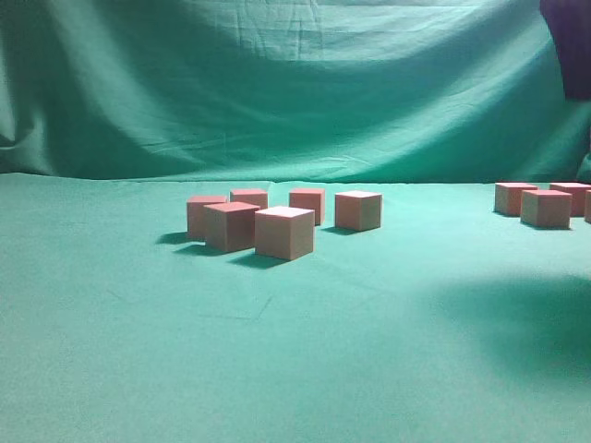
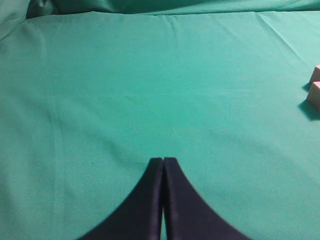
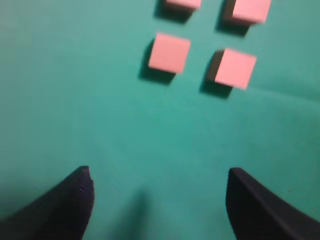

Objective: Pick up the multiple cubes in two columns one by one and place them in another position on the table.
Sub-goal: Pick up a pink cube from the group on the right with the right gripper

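Note:
Several pink-topped cubes (image 1: 284, 232) stand in a cluster on the teal table (image 1: 120, 351) near the middle of the exterior view. A second group of cubes (image 1: 546, 208) sits at the far right. In the right wrist view my right gripper (image 3: 159, 176) hangs open over bare cloth with nothing between its fingers. Ahead of it lie cubes in two columns, the nearest being one cube (image 3: 170, 52) and another (image 3: 235, 68). My left gripper (image 2: 163, 161) is shut and empty above bare cloth, with two cubes (image 2: 315, 94) at the right edge of its view.
A dark shape (image 1: 568, 46), apparently part of the right arm, shows at the top right of the exterior view. A broad shadow (image 1: 517, 323) lies on the cloth below it. A wrinkled green curtain (image 1: 277, 83) closes off the back.

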`<action>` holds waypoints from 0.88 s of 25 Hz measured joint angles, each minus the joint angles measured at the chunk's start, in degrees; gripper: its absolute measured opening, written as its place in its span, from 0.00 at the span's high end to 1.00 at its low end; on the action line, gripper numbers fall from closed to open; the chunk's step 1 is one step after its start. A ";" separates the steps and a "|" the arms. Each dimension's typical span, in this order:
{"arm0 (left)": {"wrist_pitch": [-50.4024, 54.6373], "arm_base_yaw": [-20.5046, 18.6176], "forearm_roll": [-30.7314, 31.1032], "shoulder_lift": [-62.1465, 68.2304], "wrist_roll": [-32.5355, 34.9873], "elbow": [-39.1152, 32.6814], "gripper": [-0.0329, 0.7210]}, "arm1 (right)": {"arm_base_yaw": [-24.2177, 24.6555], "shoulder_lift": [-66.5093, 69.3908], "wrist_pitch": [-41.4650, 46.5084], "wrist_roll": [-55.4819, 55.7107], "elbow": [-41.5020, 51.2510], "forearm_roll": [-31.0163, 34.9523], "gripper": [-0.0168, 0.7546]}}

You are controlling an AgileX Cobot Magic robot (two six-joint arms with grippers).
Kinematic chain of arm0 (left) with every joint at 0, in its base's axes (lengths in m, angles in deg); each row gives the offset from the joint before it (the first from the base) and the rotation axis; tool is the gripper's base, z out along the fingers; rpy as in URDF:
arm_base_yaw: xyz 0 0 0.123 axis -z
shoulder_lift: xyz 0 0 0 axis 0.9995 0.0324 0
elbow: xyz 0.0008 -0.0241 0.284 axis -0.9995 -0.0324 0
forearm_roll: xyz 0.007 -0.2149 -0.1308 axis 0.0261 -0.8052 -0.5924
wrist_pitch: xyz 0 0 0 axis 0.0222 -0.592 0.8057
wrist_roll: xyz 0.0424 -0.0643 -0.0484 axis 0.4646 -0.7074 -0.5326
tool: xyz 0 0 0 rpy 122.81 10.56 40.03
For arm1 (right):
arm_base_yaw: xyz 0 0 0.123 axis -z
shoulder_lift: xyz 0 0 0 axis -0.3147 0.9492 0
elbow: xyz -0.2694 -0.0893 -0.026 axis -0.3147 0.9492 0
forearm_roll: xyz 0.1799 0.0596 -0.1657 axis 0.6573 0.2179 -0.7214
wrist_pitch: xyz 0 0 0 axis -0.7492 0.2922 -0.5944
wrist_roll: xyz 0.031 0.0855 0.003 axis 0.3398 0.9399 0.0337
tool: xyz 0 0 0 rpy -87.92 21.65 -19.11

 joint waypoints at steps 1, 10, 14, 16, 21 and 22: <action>0.00 0.00 0.00 0.00 0.00 0.00 0.96 | 0.23 0.00 -1.97 0.00 2.08 0.56 0.26; 0.00 0.00 0.00 0.00 0.00 0.00 0.96 | 0.37 3.49 -18.34 5.26 5.89 3.52 0.26; 0.00 0.00 0.00 0.00 0.00 0.00 0.96 | 0.37 6.20 -22.32 5.88 5.89 2.67 0.26; 0.00 0.00 0.00 0.00 0.00 0.00 0.96 | 0.37 7.00 -23.67 6.11 5.89 2.14 0.26; 0.00 0.00 0.00 0.00 0.00 0.00 0.96 | 0.37 8.66 -26.10 6.35 5.89 -0.48 0.26; 0.00 0.00 0.00 0.00 0.00 0.00 0.96 | 0.37 8.90 -26.76 6.35 5.89 -0.72 0.26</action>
